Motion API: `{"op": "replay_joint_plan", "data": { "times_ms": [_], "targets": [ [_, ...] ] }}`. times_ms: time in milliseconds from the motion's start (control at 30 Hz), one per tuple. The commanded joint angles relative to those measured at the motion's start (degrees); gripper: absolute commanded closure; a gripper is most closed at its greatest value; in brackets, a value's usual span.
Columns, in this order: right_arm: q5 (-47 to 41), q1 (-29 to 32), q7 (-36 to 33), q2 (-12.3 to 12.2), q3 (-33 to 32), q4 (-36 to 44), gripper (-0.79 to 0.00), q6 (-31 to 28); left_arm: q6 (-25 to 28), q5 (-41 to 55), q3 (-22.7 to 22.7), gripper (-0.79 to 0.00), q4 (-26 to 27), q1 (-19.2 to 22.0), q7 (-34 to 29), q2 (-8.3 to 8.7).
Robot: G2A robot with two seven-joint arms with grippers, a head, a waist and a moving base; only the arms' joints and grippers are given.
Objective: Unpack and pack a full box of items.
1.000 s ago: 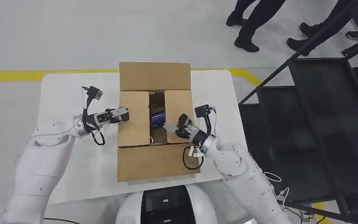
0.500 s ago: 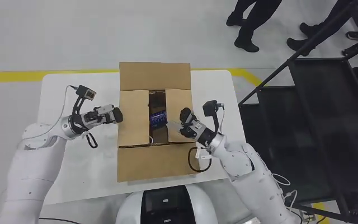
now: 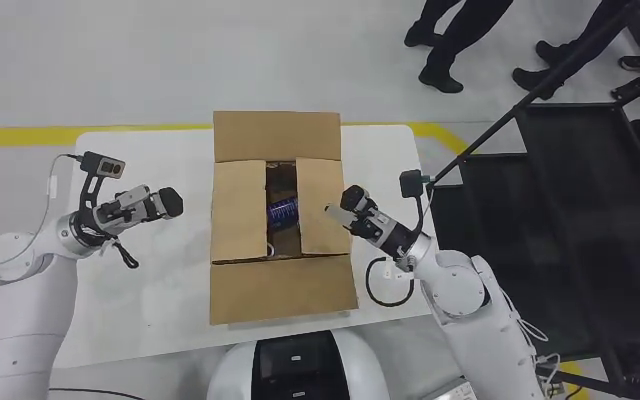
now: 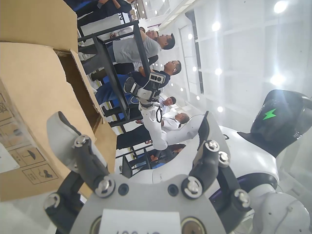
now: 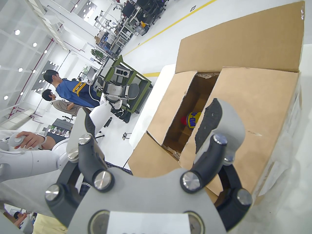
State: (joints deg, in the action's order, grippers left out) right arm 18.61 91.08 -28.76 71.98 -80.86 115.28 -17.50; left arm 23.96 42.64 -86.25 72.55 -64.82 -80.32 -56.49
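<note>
Box (image 3: 280, 285) part-closed; L pincer (image 3: 168, 203) & R pincer (image 3: 343, 203) held open, empty.
Risk: can (image 3: 283, 211) gets snagged unless flaps (image 3: 238, 210) are spread wider.

White table (image 3: 140, 300); pale floor (image 3: 150, 60), yellow line (image 3: 60, 133); black metal rack (image 3: 530, 180) beside table; round ceiling lights (image 4: 280, 7).

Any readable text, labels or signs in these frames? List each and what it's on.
Box side: handling pictograms, no legible words.
Can inside the box: blue lettering on yellow, partly hidden, not readable whole.
Wrist-mount label: cut off at frame edge, unreadable.
</note>
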Motion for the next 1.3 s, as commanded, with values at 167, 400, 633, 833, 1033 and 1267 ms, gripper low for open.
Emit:
{"op": "replay_joint_plan", "data": {
  "times_ms": [167, 400, 633, 833, 1033, 1267],
  "targets": [
    [0.00, 0.00, 0.00, 0.00, 0.00, 0.00, -0.785, 0.00, 0.00, 0.01, 0.00, -0.785, 0.00, 0.00, 0.00, 0.00],
    [0.00, 0.00, 0.00, 0.00, 0.00, 0.00, -0.785, 0.00, 0.00, 0.01, 0.00, -0.785, 0.00, 0.00, 0.00, 0.00],
    [-5.14, 3.78, -8.59, -0.91, -4.10, 4.13, -0.785, 8.19, 0.00, 0.01, 0.00, -0.785, 0.00, 0.00, 0.00, 0.00],
    [-11.52, 10.66, -20.59, -2.14, -11.02, 6.26, -0.785, 16.75, 0.00, 0.01, 0.00, -0.785, 0.00, 0.00, 0.00, 0.00],
    [-7.96, 15.39, -25.54, -3.06, -13.73, 1.71, -0.785, 21.88, 0.00, 0.01, 0.00, -0.785, 0.00, 0.00, 0.00, 0.00],
    [-12.24, 13.83, -27.61, -2.99, -8.21, -6.14, -0.785, 23.27, 0.00, 0.01, 0.00, -0.785, 0.00, 0.00, 0.00, 0.00]
  ]
}}
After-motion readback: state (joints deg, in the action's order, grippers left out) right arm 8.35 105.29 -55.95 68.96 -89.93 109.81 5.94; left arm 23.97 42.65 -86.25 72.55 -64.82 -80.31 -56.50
